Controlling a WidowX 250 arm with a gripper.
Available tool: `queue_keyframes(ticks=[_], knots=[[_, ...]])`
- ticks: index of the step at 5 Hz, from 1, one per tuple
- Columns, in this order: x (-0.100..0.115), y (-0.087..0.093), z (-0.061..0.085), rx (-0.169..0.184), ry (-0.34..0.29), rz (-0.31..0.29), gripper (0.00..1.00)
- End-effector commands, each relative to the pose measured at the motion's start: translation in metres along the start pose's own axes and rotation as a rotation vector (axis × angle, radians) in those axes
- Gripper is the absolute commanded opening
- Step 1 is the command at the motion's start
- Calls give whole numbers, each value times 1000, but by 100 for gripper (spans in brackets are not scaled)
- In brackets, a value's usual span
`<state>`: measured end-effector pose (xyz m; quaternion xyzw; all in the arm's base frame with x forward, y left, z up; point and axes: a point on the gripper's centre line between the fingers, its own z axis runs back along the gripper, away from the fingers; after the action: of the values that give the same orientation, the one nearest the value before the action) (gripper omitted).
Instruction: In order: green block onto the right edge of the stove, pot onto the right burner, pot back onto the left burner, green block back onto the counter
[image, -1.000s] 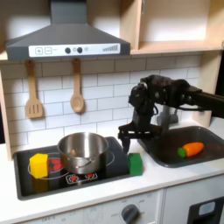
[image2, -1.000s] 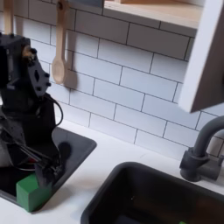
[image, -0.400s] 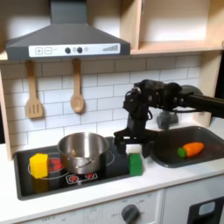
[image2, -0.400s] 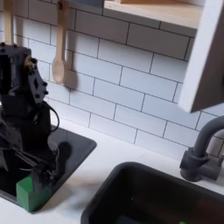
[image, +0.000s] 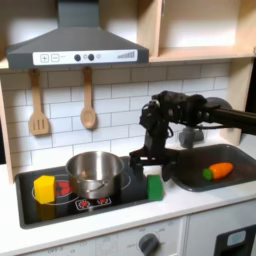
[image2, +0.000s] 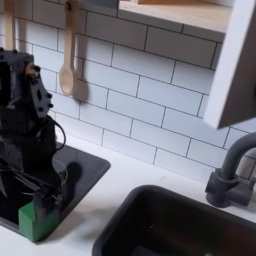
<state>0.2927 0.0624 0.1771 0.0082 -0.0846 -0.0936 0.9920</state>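
Green and small, the green block (image: 155, 187) stands on the stove (image: 30, 206) at its right edge. It looks light and hard; pinch its flat sides. The gripper (image: 146, 161) hovers above, fingers spread.

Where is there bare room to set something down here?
The white counter in front of the stove is bare. The stove is crowded: yellow block, pot, green block, pincer above. The sink holds a carrot.
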Motion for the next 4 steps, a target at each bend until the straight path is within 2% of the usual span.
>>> queue_keyframes(ticks=[1, 4], knots=[[-3, -1, -1, 0, 8, 11, 100], [-8, -5, -6, -3, 17, 18, 100]])
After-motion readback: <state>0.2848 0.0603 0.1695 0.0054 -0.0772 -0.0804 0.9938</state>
